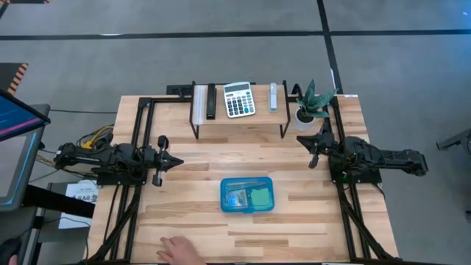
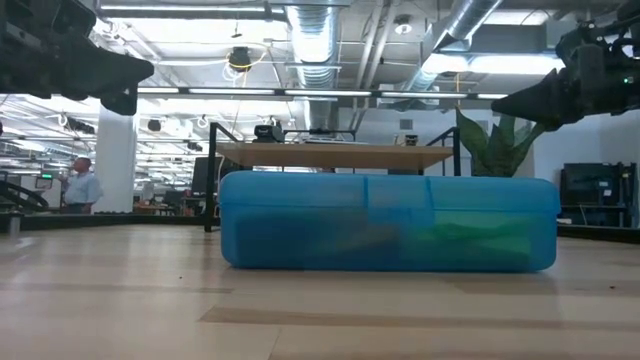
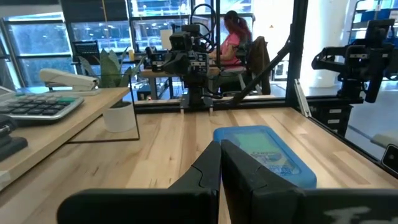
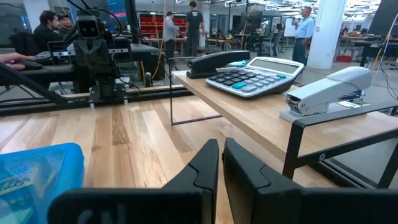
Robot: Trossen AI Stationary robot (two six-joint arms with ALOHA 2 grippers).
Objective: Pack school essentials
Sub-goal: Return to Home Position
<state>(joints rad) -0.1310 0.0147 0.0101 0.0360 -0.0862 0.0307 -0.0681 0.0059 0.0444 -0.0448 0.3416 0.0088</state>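
Note:
A blue see-through plastic box [image 1: 246, 195] lies flat on the table's middle, towards the near edge, with its lid on. Through the lid I make out a lime-green pad [image 1: 260, 196] and a printed packet [image 1: 235, 197]; the other stationery cannot be told apart. The box also shows in the low view [image 2: 388, 222] and in both wrist views [image 3: 264, 152] [image 4: 34, 171]. My left gripper [image 1: 179, 162] [image 3: 221, 155] hangs shut above the table left of the box. My right gripper [image 1: 300, 140] [image 4: 221, 155] hangs slightly open to the box's right and farther back. Neither touches anything.
A black-framed wooden shelf [image 1: 239, 116] stands at the far edge with a calculator [image 1: 238, 99], a stapler [image 1: 273, 97] and a black object [image 1: 210, 101] on it. A potted plant [image 1: 313, 103] stands beside it. A person's hand [image 1: 176, 250] rests on the near edge.

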